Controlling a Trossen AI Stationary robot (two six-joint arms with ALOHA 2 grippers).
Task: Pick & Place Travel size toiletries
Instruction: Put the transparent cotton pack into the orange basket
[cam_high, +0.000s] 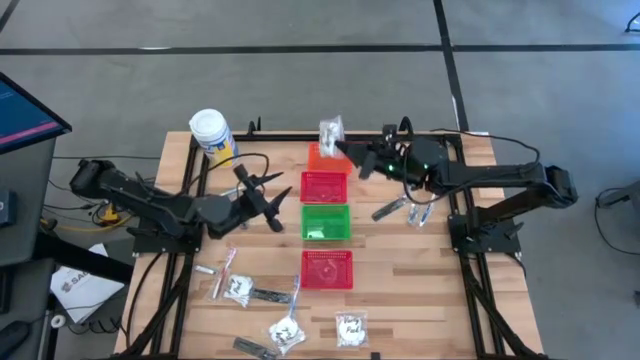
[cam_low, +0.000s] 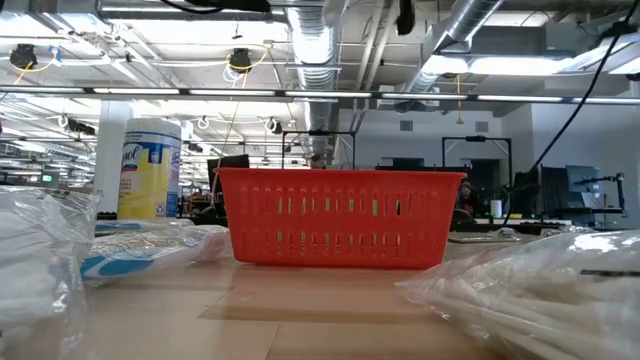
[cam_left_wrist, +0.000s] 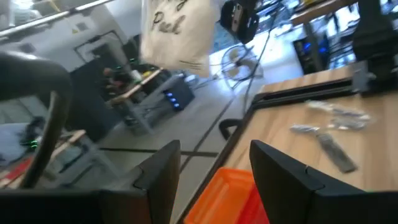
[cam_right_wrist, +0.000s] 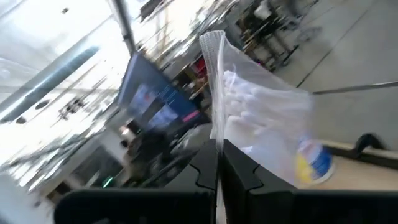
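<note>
Glossy clear plastic sachet; wooden slatted table.

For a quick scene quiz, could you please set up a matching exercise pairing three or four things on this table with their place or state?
Things:
1. right gripper
2. left gripper
3. white jar
4. green basket

Places or states:
A. between two red baskets in the middle row
B. fingers apart, holding nothing, left of the basket row
C. at the table's far left corner
D. shut on a clear sachet above the orange basket

Pairs: 1-D, 2-B, 3-C, 4-A
</note>
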